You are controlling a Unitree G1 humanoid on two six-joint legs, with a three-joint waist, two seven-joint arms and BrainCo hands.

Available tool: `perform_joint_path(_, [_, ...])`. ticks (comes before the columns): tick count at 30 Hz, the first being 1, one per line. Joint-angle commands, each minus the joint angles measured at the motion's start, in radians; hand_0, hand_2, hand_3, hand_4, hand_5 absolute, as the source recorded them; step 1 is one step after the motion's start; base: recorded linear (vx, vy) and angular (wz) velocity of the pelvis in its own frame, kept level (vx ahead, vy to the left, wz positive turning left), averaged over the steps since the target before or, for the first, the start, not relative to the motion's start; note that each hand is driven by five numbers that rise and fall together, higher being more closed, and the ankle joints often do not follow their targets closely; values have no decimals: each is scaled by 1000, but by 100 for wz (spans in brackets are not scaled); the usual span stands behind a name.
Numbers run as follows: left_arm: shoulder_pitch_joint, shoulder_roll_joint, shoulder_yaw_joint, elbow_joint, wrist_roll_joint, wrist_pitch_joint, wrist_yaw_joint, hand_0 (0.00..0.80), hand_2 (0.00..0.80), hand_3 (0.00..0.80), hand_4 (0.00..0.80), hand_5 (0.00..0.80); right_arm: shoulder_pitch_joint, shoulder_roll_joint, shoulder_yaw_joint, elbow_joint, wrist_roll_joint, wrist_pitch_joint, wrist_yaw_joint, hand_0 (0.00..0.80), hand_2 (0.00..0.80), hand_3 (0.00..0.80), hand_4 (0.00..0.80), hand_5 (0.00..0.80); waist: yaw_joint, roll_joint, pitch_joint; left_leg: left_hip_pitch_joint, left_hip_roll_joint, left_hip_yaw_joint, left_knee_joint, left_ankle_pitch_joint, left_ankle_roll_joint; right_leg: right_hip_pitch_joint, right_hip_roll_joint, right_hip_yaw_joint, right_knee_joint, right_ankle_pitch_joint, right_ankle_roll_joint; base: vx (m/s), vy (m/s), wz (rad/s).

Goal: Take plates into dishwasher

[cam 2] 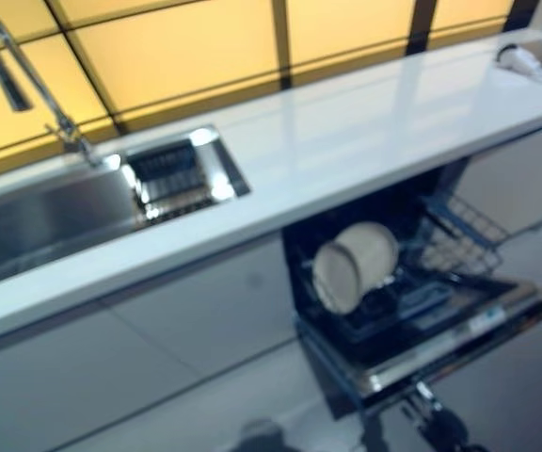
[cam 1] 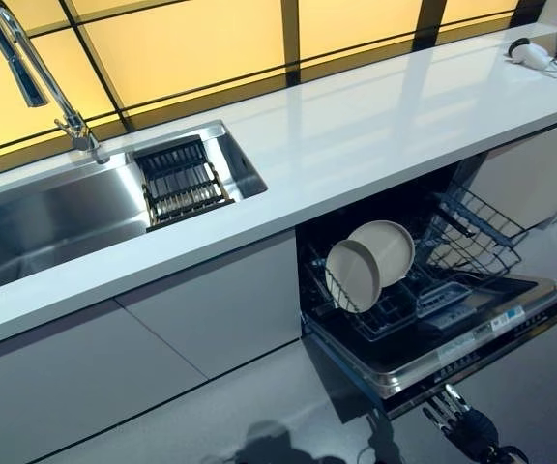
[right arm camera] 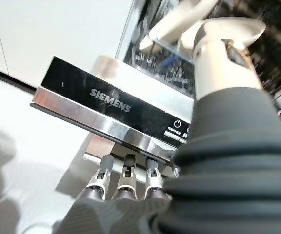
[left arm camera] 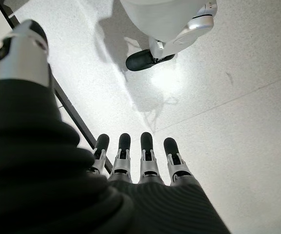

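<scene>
Two plates (cam 1: 367, 263) stand upright in the lower rack (cam 1: 395, 309) of the open dishwasher (cam 1: 453, 338), toward the rack's left side, one overlapping the other. No plates show on the countertop (cam 1: 356, 135) or in the sink (cam 1: 56, 222), so I judge loading done; shutting the door (right arm camera: 106, 114) is what's left. My right hand (right arm camera: 126, 183) sits under the door's front edge, fingers straight, touching its underside, holding nothing. My left hand (left arm camera: 135, 156) hangs over the floor, fingers straight, empty.
</scene>
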Motion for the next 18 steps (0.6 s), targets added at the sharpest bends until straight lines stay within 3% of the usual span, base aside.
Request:
perform_joint_path(1, [-80, 44, -79, 52, 40, 5, 11, 0, 0, 0, 0, 0, -490, 134, 24, -223, 91, -80, 145, 0, 0, 0, 0, 0, 113, -14, -42, 50, -70, -27, 24, -90, 52, -30, -61, -3, 102, -41, 4, 6, -55, -14])
perform_joint_path(12, [-88, 49, -79, 54, 48, 24, 8, 0, 0, 0, 0, 0, -526, 122, 23, -239, 32, -91, 70, 0, 0, 0, 0, 0, 135, -42, -71, 71, -50, -33, 21, -90, 44, 13, -53, -30, 83, -39, 6, 49, -25, 3])
perform_joint_path(18, [-74, 52, -55, 60, 50, 42, 25, 0, 0, 0, 0, 0, -441, 47, 12, -149, -256, -103, -94, 0, 0, 0, 0, 0, 135, -73, -86, 81, -32, -23, 13, -82, 38, 43, -40, -55, 70, -40, 4, 65, -30, 26])
